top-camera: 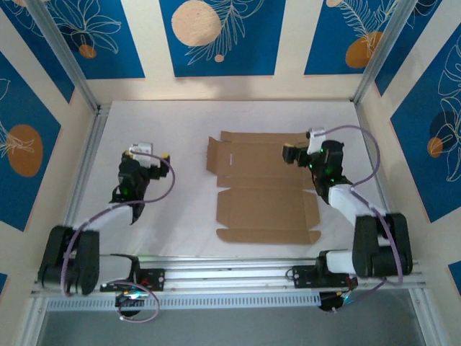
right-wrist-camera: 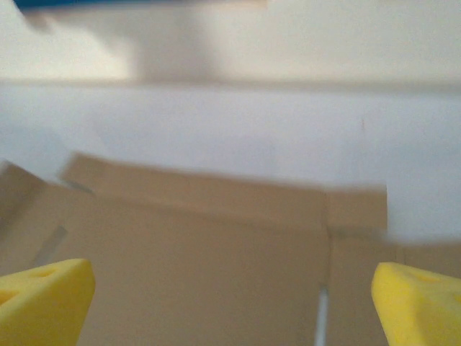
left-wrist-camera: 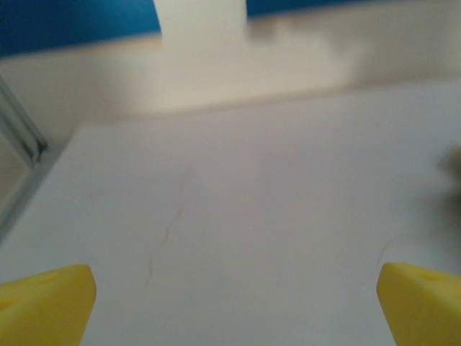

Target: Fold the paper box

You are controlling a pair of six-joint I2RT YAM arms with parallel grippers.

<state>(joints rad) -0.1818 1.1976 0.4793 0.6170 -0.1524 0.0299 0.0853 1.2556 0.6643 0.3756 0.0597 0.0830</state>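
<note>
The paper box (top-camera: pixel 263 187) lies unfolded and flat in the middle of the white table (top-camera: pixel 180 122), a brown creased sheet with flaps and tabs round its edges. My right gripper (top-camera: pixel 295 154) hovers over the sheet's far right part. In the right wrist view its yellow fingertips (right-wrist-camera: pixel 47 288) stand wide apart, open, with the brown cardboard (right-wrist-camera: pixel 202 245) and its far flap beneath them and nothing between them. My left gripper (top-camera: pixel 146 156) is well to the left of the sheet, over bare table. In the left wrist view it (left-wrist-camera: pixel 234 310) is open and holds nothing.
Aluminium posts and cream walls with blue panels (top-camera: pixel 216 36) close in the table at the back and both sides. A metal rail (top-camera: pixel 230 270) with the arm bases runs along the near edge. Faint cracks (left-wrist-camera: pixel 166 238) mark the table's surface.
</note>
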